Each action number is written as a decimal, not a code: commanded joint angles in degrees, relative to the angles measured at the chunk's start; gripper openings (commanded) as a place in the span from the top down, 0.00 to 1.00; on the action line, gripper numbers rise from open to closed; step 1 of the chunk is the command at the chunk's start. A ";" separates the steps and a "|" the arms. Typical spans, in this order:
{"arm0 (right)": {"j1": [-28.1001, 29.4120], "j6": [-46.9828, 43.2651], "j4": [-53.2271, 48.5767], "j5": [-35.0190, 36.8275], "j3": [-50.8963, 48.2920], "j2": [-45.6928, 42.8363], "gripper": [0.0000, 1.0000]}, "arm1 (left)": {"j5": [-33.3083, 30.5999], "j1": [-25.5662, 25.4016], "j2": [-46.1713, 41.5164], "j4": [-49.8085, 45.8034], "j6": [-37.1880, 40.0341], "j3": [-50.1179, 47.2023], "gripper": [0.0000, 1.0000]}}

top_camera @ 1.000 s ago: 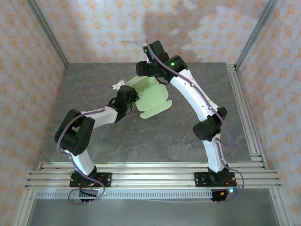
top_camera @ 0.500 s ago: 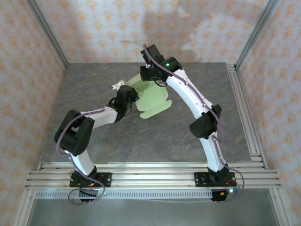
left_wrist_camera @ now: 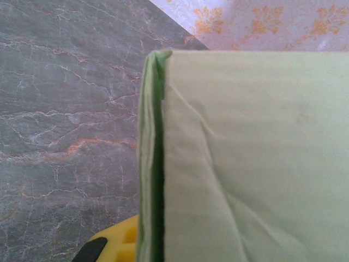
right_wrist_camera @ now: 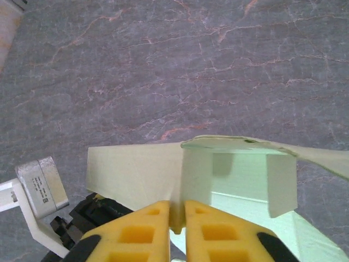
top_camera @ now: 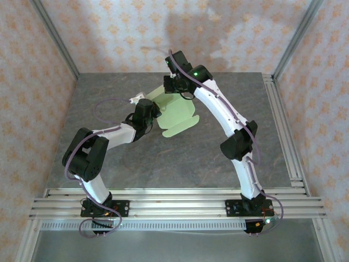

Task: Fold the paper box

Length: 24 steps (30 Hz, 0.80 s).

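The paper box (top_camera: 178,113) is pale yellow-green card, partly raised, lying at the back middle of the grey table (top_camera: 191,161). My left gripper (top_camera: 148,113) is at its left edge. In the left wrist view the doubled card edge (left_wrist_camera: 151,164) runs up right beside one yellow finger (left_wrist_camera: 117,244); the other finger is hidden behind the card. My right gripper (top_camera: 173,87) comes down on the box's far side. Its two yellow fingers (right_wrist_camera: 177,212) are shut on an upright wall of the paper box (right_wrist_camera: 133,169), with a short flap folded inward beside it.
Patterned walls and metal frame posts enclose the table on three sides. An aluminium rail (top_camera: 283,125) runs along the right edge, and more rails (top_camera: 174,202) cross the front. In the right wrist view the left arm's black wrist and white mount (right_wrist_camera: 38,188) sit close below the card.
My right gripper has turned and shifted slightly down toward the box's far edge. The left arm has hardly moved.
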 commanded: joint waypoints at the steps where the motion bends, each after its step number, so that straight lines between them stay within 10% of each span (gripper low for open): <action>1: -0.18 0.07 -0.56 -0.24 0.44 0.31 0.96 | -0.74 -0.37 -2.12 0.00 -0.16 -0.16 1.00; 5: -0.18 -0.01 -0.51 -0.21 0.57 -0.11 0.96 | -0.75 -0.40 -2.08 0.09 -0.25 -0.06 1.00; 13: 0.12 -1.00 -0.29 0.39 0.14 -3.70 0.47 | -1.10 -0.32 -1.86 -0.51 -0.51 -0.17 1.00; 24: -2.75 -7.74 15.85 -1.07 -25.26 -23.64 0.40 | 2.38 0.36 -1.75 -2.89 2.03 0.18 1.00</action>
